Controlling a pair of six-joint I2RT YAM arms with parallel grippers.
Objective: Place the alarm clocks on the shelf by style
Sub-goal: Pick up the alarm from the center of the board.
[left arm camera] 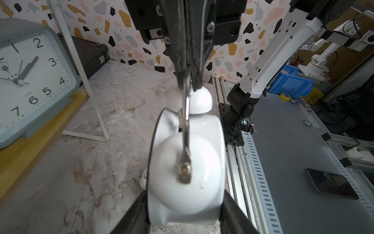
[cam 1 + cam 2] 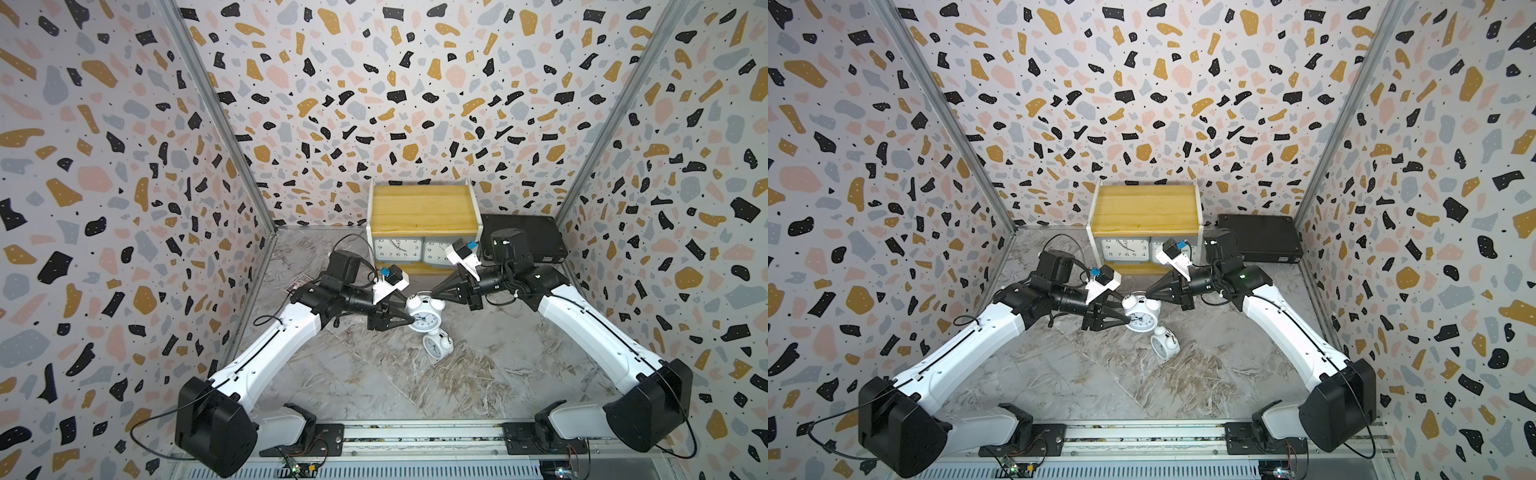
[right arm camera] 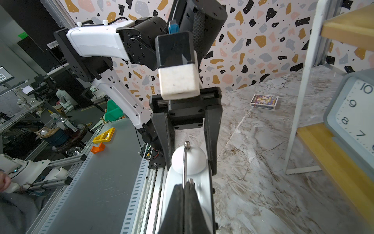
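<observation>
Clock handle (image 1: 184, 125) sat clamped in the right gripper (image 2: 432, 295). The left gripper (image 2: 411, 319) clasped the clock (image 2: 426, 322); right should release only once firm.

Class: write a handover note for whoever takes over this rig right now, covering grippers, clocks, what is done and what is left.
Right gripper: shut on the handle of the held twin-bell clock.
Left gripper: jaws straddle that clock's body; grip unclear.
Other twin-bell clock: lying on the table.
Done: both grey clocks on the lower board of the shelf.
Left: both twin-bell clocks, probably onto the top board.
</observation>
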